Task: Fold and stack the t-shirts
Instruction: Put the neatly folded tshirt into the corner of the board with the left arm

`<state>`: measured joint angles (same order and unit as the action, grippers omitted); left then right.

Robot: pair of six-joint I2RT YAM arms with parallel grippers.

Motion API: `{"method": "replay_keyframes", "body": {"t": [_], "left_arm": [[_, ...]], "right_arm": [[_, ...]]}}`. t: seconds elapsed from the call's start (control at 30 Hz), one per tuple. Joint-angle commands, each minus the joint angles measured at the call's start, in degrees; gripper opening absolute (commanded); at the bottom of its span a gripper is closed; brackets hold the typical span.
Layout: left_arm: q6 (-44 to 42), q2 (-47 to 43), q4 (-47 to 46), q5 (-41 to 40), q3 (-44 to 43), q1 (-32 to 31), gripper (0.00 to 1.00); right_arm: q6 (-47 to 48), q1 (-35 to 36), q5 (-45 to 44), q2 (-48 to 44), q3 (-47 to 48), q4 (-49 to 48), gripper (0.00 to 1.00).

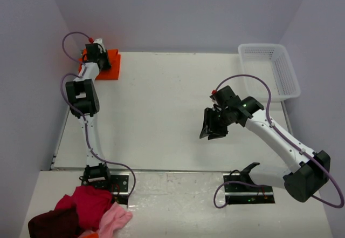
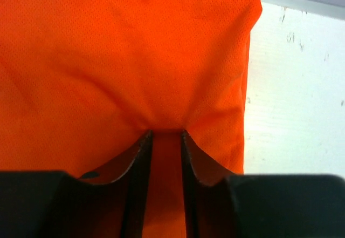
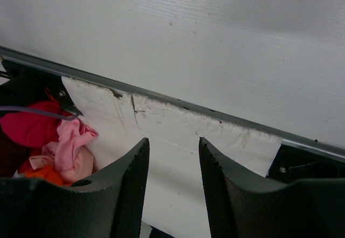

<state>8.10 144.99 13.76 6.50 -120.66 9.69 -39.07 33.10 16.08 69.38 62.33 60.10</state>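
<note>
A bright orange t-shirt (image 1: pixel 111 68) lies folded in the table's far left corner. My left gripper (image 1: pixel 97 53) reaches over it. In the left wrist view the orange t-shirt (image 2: pixel 118 54) fills most of the frame. My left gripper (image 2: pixel 164 135) has its jaws close together with a band of orange cloth between them, and creases run to the fingertips. The shirt's right edge lies on the white table (image 2: pixel 296 87). My right gripper (image 1: pixel 213 126) hangs open and empty over the middle right of the table, as the right wrist view (image 3: pixel 172 143) also shows.
A white mesh basket (image 1: pixel 269 68) stands at the far right corner. A pile of red, maroon and pink clothes (image 1: pixel 86 213) lies by the left arm's base, off the table's near edge; it also shows in the right wrist view (image 3: pixel 59 135).
</note>
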Motion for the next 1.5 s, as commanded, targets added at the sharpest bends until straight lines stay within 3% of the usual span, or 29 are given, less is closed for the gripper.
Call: {"method": "replay_keyframes", "body": {"t": [0.0,0.07,0.23,0.27,0.3,0.47,0.63,0.7,0.73,0.8,0.83,0.93,1.13,1.47], "left_arm": [[-0.89,-4.62,-0.92,1.06,4.55,0.33,0.32],[-1.50,-6.90,-2.42,1.23,7.01,-0.02,0.36],[-3.26,-15.50,-10.12,0.00,16.30,-1.52,0.65],[-3.35,-16.83,-11.55,0.09,17.64,-1.52,0.76],[-3.35,-18.41,-12.52,0.18,18.87,-1.61,0.79],[-3.97,-20.18,-14.73,3.77,18.36,-2.57,0.83],[-3.79,-24.04,-14.38,2.21,20.20,-5.38,0.83],[-3.01,-25.88,-10.89,0.45,20.55,-6.26,0.77],[-2.30,-26.42,-9.81,-1.91,20.64,-6.96,0.56],[-0.11,-27.47,-4.83,-4.12,19.77,-7.67,0.29],[0.86,-27.83,-2.62,-5.87,19.41,-7.76,0.00],[3.85,-28.44,6.43,-14.12,18.10,-7.76,0.00],[7.10,-24.67,21.56,-20.20,15.02,-7.58,0.00],[8.78,-19.85,27.98,-24.43,13.01,-7.58,0.00]], "right_arm": [[-1.01,0.56,1.15,0.14,-0.45,-2.00,0.43],[-0.92,0.65,1.41,0.22,-0.80,-2.17,0.43],[-0.83,0.91,1.59,-1.18,-2.20,-3.05,0.43],[-0.83,0.91,1.76,-1.36,-2.38,-3.14,0.43],[-0.75,1.00,1.77,-1.71,-2.47,-3.14,0.43],[-0.48,1.00,1.94,-3.99,-4.14,-3.67,0.43],[-0.74,0.91,2.12,-6.10,-5.28,-3.85,0.43],[-0.83,0.91,2.38,-6.98,-5.37,-4.19,0.43],[-1.09,1.00,2.38,-7.24,-5.37,-4.37,0.43],[-1.10,1.00,2.56,-8.47,-5.28,-4.90,0.43],[-1.27,1.00,2.38,-8.82,-5.11,-4.99,0.43],[-1.53,1.00,2.56,-10.58,-5.20,-5.69,0.43],[-2.59,1.00,2.29,-14.62,-6.42,-6.57,0.43],[-4.09,1.00,3.00,-17.79,-9.68,-8.86,0.43]]}}
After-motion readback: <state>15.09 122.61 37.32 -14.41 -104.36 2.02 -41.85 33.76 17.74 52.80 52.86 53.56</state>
